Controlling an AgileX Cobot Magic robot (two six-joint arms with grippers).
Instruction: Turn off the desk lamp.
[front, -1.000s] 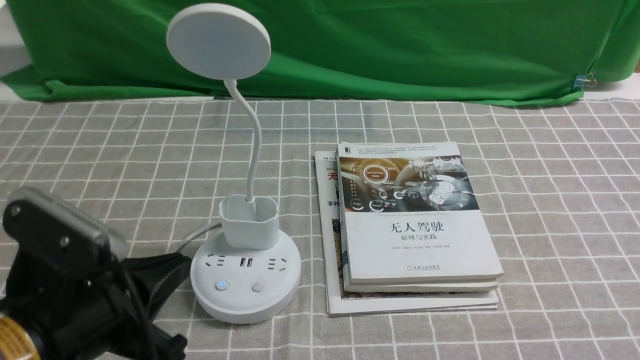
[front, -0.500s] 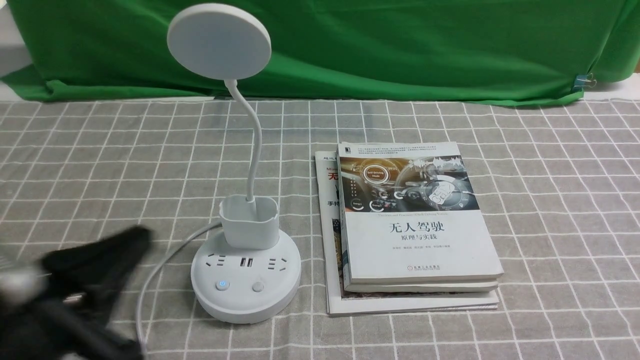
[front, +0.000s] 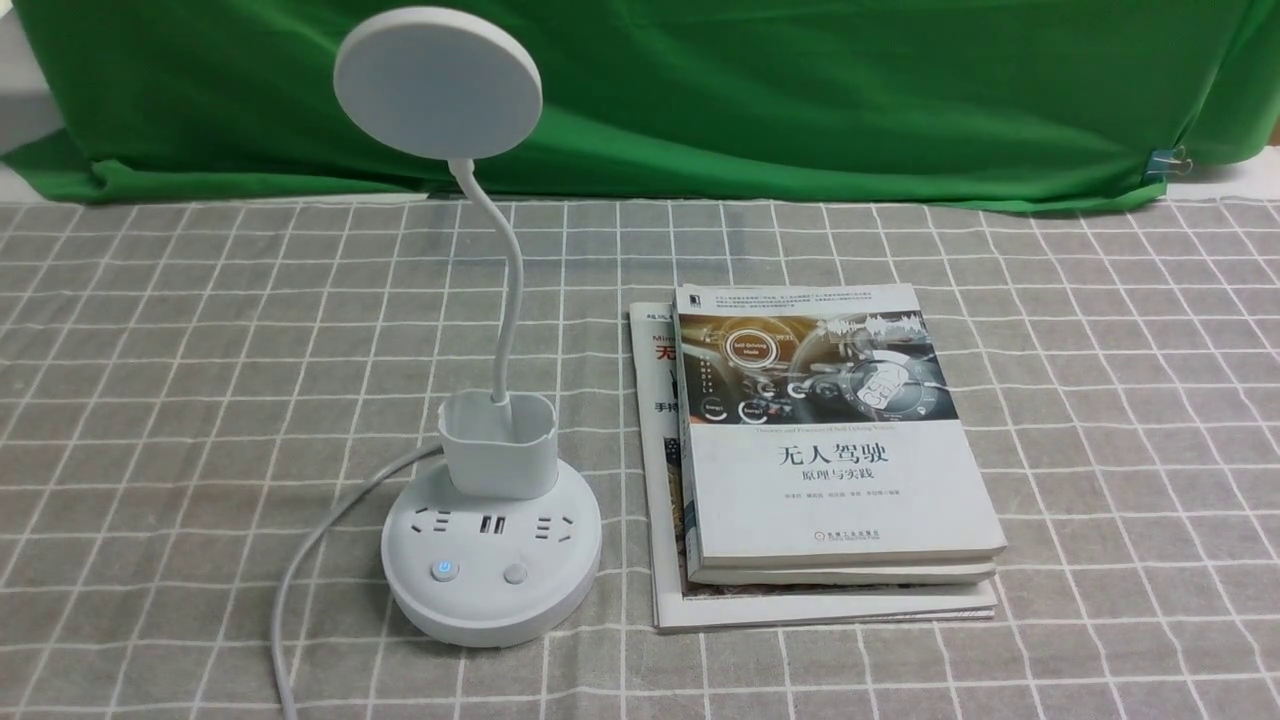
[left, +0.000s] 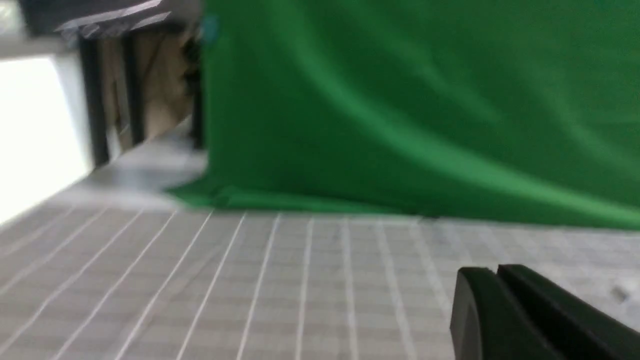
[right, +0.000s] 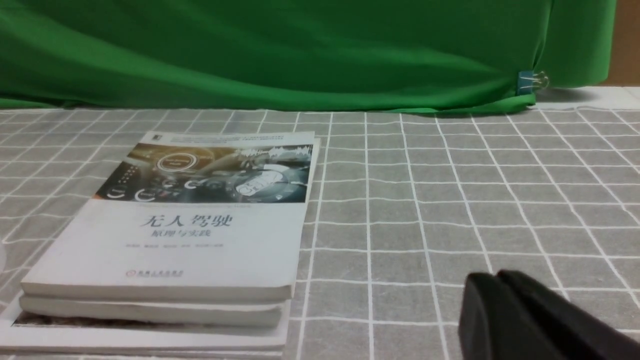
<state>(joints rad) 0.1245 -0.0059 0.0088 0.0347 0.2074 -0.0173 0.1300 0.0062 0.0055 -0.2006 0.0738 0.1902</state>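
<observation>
Desk lamp looks dark; pressing appears finished

The white desk lamp with a flat disc head (front: 438, 85) and round base stands upright on the table (front: 200, 330), which is spread with grey checked cloth. The disc shows no glow, though the small round power button (front: 445, 570) on the base is lit blue, perhaps only as a standby mark. Right of the lamp lies a stack of white-covered books (front: 840, 480).

The black left end effector (left: 494, 274) has its tips together, holding nothing; the black right end effector (right: 498, 278) is likewise closed and unloaded. Neither appears beside the lamp in the front view. The task is probably at its end, so the next move calls for leaving both buttons alone: another press could relight it.
</observation>
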